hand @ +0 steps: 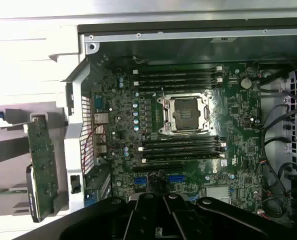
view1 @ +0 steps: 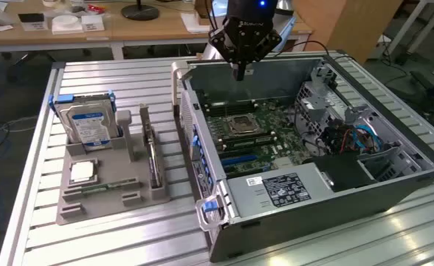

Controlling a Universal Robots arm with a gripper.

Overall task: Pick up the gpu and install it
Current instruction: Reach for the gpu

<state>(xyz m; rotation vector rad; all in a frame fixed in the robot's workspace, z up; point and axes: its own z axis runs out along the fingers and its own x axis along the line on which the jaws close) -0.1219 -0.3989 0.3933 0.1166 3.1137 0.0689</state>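
Your arm's gripper (view1: 239, 72) hung above the back edge of the open computer case (view1: 327, 216), over the motherboard (view1: 265, 136). Its fingers were pressed together and pinched nothing.

The gpu (view1: 150, 160) was not in the case. It stood on edge in a slot of the gray holder tray (view1: 99, 208), on the slatted metal table (view1: 113, 77) at the exterior view's left of the case. It sat at the side of the tray closest to the case, well apart from the gripper. In the wrist view you saw the face of its green board at a slant, just outside the case's pale rear wall.

On the same tray, a silver hard drive (view1: 88, 124) with a blue label stood upright in a blue-cornered cradle at the far end. A square processor chip (view1: 82, 172) lay flat nearer the front, with a slim green memory stick (view1: 102, 187) lying just beside it.

Inside the case, the motherboard lay face up with its metal-framed processor socket (view1: 241, 124) empty, dark memory slots on either side of it. Two short blue slots (view1: 239, 160) sat near the board's closer edge. Bundles of black and blue cable (view1: 354, 136) filled the case's end at the exterior view's right.
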